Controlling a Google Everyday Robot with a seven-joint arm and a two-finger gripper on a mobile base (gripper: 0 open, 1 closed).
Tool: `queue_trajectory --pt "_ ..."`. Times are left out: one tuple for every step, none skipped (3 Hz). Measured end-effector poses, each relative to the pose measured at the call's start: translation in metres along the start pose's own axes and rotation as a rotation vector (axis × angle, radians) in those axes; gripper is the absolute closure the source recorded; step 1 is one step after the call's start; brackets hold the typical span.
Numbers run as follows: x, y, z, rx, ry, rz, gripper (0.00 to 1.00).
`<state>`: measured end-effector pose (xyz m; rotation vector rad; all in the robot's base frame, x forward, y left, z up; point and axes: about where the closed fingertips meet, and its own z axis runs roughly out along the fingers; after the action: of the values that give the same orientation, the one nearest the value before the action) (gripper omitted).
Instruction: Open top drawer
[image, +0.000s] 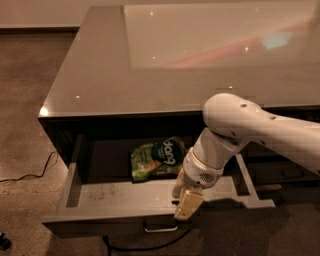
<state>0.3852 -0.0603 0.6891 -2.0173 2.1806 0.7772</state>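
While the tool hangs at the front rim of the drawer, just above and to the right of the handle, it is opening, already most of the way open. It points down and a little toward the camera, over the top edge of the dark front. Contact with that edge looks likely but is not certain. It is not on the handle.

Wrist: bent steeply downward, over the right half of the drawer's interior. Arm: white, enters from the right edge of view, with the rounded elbow in front of the worktop edge.

Drawer: pulled well out from under the worktop, with the grey scuffed floor and both side walls exposed and the front nearest the camera. A green pouch lies toward the back of the floor, its right end partly behind the wrist. A cable runs along the ground at left, well apart from the drawer.

Judgement: the step in hand is the tail end of the pull, and the opening looks essentially complete. The next move calls for lifting the tool clear, up and away from the front rim, without nudging the drawer back in or brushing the pouch. If more travel is wanted, a short straight pull outward along the runners should do.
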Motion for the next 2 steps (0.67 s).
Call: queue_trajectory --pt "-0.0035 0.0181 -0.0149 0.005 -0.07 0.022 0.0" --pt "-0.0036 0.0181 -0.0149 0.005 -0.071 0.022 0.0"
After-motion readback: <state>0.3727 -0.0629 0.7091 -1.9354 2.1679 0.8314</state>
